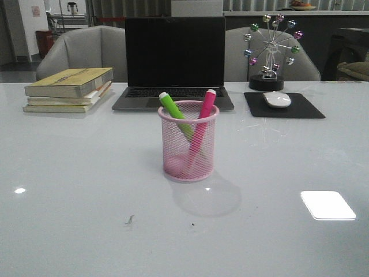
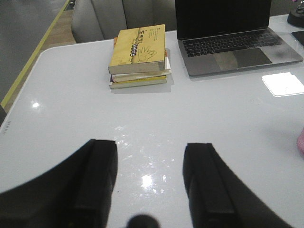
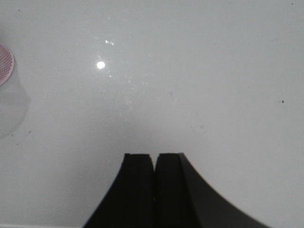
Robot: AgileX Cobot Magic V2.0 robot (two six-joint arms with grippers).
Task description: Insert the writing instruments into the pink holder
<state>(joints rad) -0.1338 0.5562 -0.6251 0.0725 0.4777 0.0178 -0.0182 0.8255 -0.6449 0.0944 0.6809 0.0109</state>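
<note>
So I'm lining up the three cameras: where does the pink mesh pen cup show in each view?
Front view: pink mesh pen cup at table centre, before the laptop.
Left wrist view: a pink sliver at the frame edge.
Right wrist view: part of the rim at the frame edge.
Shared landmark: the white tabletop.

The holder [image 1: 188, 144] stands mid-table [image 1: 69, 190] with both markers in it, one [image 1: 176, 115] leaning left, the other [image 1: 202, 118] leaning right, crossing inside. Behind it sits a laptop [image 1: 174, 63]; books [image 1: 69, 89] are stacked to the laptop's left, a mouse [image 1: 277, 99] on its pad [image 1: 283, 105] to the right.
</note>
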